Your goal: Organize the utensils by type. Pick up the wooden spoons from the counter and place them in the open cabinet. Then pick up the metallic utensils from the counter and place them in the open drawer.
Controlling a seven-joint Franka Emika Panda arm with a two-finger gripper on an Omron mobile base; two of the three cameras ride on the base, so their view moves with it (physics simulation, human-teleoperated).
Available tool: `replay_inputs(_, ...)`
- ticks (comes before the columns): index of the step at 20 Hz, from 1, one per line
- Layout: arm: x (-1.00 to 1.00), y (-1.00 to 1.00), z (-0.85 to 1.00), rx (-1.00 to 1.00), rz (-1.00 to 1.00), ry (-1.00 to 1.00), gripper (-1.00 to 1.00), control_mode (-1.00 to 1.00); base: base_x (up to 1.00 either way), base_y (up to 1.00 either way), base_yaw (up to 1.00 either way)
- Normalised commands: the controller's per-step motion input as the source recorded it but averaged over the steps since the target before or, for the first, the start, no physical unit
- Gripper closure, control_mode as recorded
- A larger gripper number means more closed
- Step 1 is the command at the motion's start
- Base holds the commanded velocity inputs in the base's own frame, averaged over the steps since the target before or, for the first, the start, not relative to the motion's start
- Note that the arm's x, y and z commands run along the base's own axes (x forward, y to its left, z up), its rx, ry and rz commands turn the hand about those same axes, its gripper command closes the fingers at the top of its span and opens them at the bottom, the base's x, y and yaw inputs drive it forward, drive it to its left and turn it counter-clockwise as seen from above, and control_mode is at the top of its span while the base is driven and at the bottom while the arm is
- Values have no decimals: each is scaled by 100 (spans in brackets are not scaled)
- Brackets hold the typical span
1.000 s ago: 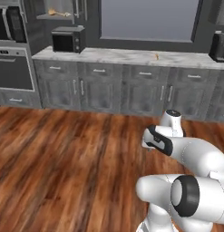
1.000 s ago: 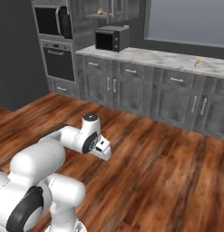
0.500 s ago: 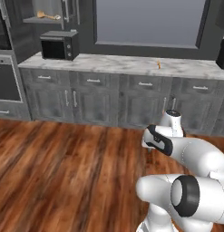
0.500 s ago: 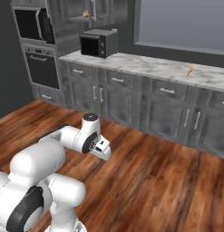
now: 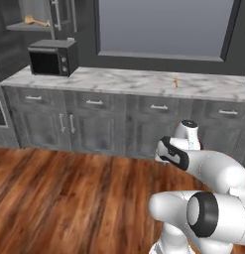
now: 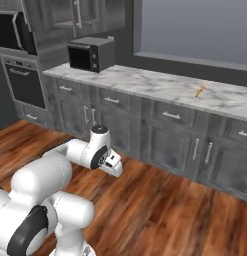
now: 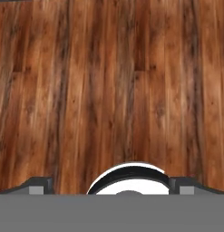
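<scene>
Closer now than a second ago, the cabinets and desk fill more of both base views, and the whole scene has slid sideways, so the base has driven forward; the arm sits folded just as before. On the white marble desk one small orange-handled utensil lies alone toward the right end, seen also from the right base view. It is tiny; its long axis seems to run roughly front to back across the desk, slightly slanted, and which end is the handle cannot be told. In the open upper cabinet at the far left, above the black microwave, a tan wooden spoon lies flat on the shelf, long axis running left to right, its round bowl at the left end and the handle pointing right. The hand hangs low over the wooden floor, well short of the desk, and points down at the planks. Its fingertips sit far apart at the bottom corners of the hand view, spread wide with nothing between them
</scene>
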Motion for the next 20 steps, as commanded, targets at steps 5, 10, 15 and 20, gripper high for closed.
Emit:
replay_inputs(5, 0, 0, 0, 0, 0, 0, -100, 100, 96, -43, 0)
replay_inputs(10, 0, 0, 0, 0, 0, 0, -100, 100, 89, -47, 0)
replay_inputs(15, 0, 0, 0, 0, 0, 0, -100, 100, 85, -46, 0)
replay_inputs(20, 0, 0, 0, 0, 0, 0, -100, 100, 79, -41, 0)
